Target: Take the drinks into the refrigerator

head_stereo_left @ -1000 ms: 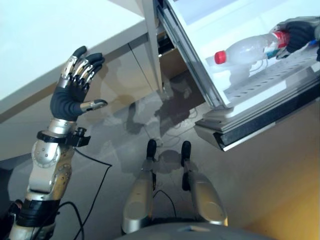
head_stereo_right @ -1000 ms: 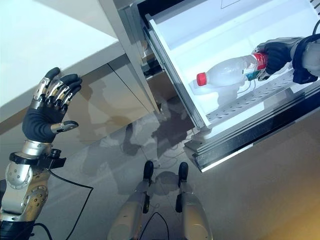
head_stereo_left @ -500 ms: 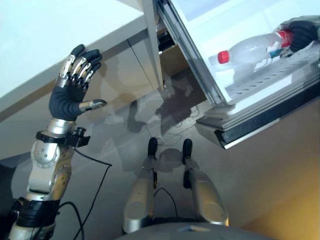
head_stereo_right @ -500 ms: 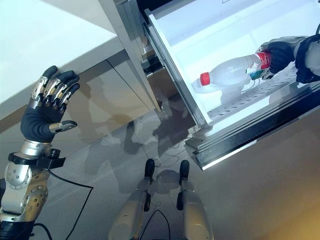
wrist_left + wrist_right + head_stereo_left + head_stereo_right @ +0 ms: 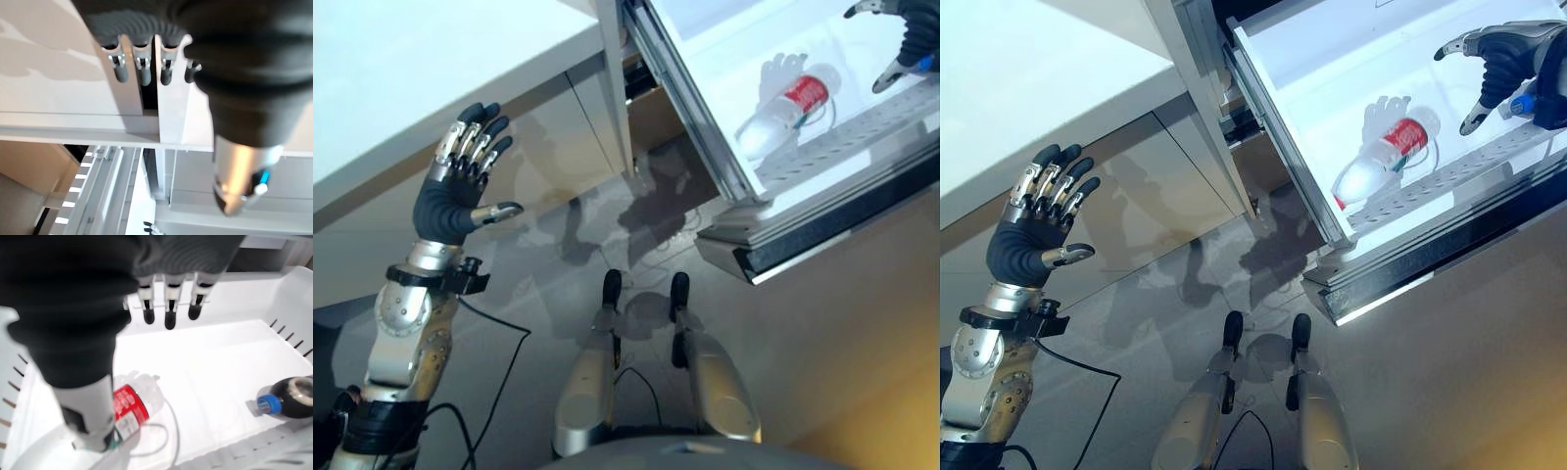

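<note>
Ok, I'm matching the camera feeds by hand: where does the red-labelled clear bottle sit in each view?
Left eye view: the red-labelled bottle lies upper right, inside the white drawer.
Right eye view: right of centre, upper half, in the same drawer.
Left wrist view: faces the white cabinet front, away from the drawer.
Right wrist view: lower left, just past the right hand.
Shared landmark: the drawer's slotted front rail, beside the bottle.

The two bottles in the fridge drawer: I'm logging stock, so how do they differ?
The clear bottle has a red label and see-through contents; the dark bottle holds a near-black drink. The dark bottle's cap is blue; the clear bottle's cap is red. Both lie on their sides on the white drawer floor, apart from each other.
</note>
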You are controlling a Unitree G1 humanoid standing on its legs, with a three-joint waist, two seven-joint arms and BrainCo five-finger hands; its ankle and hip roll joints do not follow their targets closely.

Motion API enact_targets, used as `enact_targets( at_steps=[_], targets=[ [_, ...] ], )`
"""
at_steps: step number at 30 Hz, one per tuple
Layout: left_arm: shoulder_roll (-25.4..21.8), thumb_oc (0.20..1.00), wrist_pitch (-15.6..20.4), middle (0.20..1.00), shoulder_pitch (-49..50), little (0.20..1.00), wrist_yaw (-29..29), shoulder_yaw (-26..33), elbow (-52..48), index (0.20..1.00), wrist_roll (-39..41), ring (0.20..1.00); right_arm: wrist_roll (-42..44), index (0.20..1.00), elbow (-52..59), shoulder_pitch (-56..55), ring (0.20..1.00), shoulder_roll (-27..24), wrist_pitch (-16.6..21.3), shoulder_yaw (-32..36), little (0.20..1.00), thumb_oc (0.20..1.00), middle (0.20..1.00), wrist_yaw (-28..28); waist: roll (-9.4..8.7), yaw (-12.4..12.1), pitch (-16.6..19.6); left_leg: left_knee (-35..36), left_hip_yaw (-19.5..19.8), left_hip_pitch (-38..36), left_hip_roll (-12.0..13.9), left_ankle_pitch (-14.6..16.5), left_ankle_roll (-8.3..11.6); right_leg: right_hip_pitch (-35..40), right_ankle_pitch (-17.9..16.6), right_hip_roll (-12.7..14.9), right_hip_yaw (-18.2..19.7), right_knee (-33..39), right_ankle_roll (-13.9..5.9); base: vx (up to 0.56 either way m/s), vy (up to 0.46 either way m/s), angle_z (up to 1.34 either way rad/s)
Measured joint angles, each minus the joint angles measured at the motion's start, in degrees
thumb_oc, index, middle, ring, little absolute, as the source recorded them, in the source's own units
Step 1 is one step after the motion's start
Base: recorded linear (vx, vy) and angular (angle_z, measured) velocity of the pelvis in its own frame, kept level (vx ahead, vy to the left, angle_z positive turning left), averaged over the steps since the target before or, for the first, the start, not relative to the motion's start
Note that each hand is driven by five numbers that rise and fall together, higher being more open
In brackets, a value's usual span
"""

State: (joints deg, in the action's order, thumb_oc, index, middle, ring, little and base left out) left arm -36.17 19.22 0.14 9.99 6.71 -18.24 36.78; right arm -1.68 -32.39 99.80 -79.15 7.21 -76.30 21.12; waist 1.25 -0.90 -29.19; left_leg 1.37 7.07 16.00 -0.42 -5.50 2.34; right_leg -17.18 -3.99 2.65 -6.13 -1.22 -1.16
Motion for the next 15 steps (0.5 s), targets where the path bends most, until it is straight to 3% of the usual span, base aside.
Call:
enact_targets(
  at_steps=[9, 15],
  targets=[
    [0.08, 1.000, -0.03, 1.000, -0.12, 1.000, 0.03, 0.00, 0.00, 1.000, 0.01, 1.000, 0.11, 1.000, 0.36, 0.21, 1.000, 0.00, -0.01, -0.01, 1.000, 1.000, 1.000, 0.02, -0.01, 0.04, 0.00, -0.02, 0.03, -0.01, 0.17, -0.31, 0.11, -0.27, -0.05, -0.17, -0.01, -0.66, 0.07, 0.00, 0.000, 0.00],
    [0.06, 1.000, -0.64, 1.000, -1.17, 1.000, 0.06, -0.02, 0.08, 1.000, 0.00, 1.000, 2.18, 1.000, 6.50, 3.07, 1.000, -0.78, -0.22, 0.10, 1.000, 1.000, 1.000, 0.47, -0.05, 0.17, 0.03, -0.14, -0.42, -0.43, 0.23, -0.37, 0.09, -0.07, -0.27, -0.37, 0.20, -0.94, 0.37, 0.00, 0.018, -0.02]
  ],
)
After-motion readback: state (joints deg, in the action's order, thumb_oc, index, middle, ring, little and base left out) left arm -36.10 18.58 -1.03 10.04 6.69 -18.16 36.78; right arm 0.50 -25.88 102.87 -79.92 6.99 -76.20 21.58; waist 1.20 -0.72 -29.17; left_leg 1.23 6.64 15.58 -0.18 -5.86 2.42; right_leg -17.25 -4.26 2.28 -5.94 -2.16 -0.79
